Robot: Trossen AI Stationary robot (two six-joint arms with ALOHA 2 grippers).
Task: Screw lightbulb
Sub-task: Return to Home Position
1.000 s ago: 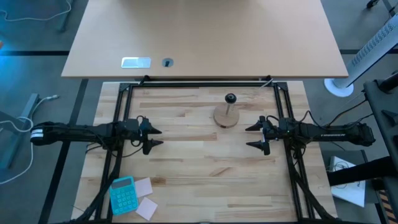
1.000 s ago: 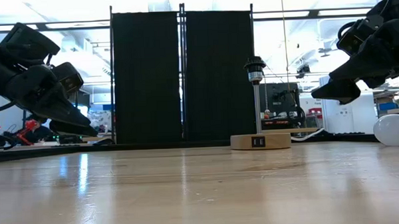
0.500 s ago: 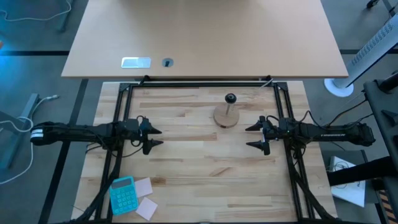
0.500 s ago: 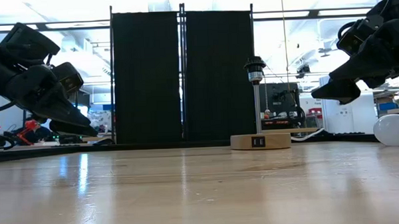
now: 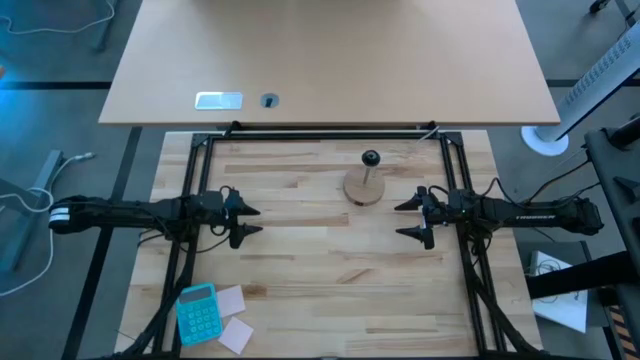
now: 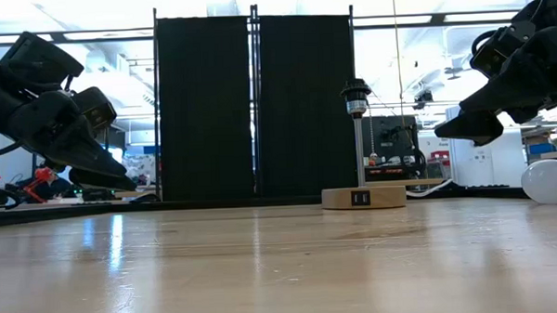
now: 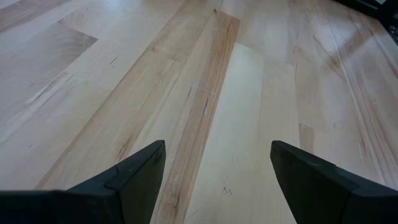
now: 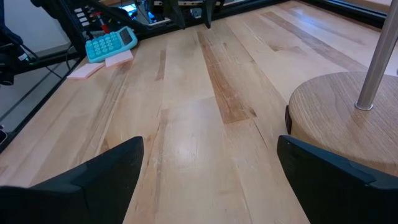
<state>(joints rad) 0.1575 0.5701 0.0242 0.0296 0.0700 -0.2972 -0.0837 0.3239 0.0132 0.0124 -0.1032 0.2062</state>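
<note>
At 9 o'clock on the table (image 5: 320, 270) the left gripper (image 5: 258, 221) hangs above bare wood, its fingers (image 7: 134, 174) spread wide with nothing between them; a teal calculator (image 5: 197, 313) lies well apart from it at 7 o'clock. Little can go wrong on that side. The lamp (image 5: 365, 186) stands just past centre toward 1 o'clock, its black socket (image 5: 371, 158) empty on top of the thin post. It looks bottom-heavy, but a careless sweep from the arm beside it could tip it. At 3 o'clock the right gripper (image 5: 398, 220) hovers with its fingers (image 8: 106, 174) wide apart and empty too, and its wrist view shows the lamp's wooden base near. The real worry is the bulb (image 6: 551, 181). It lies loose on the table at the far right, below the right gripper in the low view and hidden in the overhead one, probably under that arm. Being a smooth globe it would likely roll at the lightest nudge, and if the right arm dips or swings it could send it off the near edge, where it might break. Against the earlier frames nothing differs — both arms, the lamp and the bulb sit exactly where they were.
</note>
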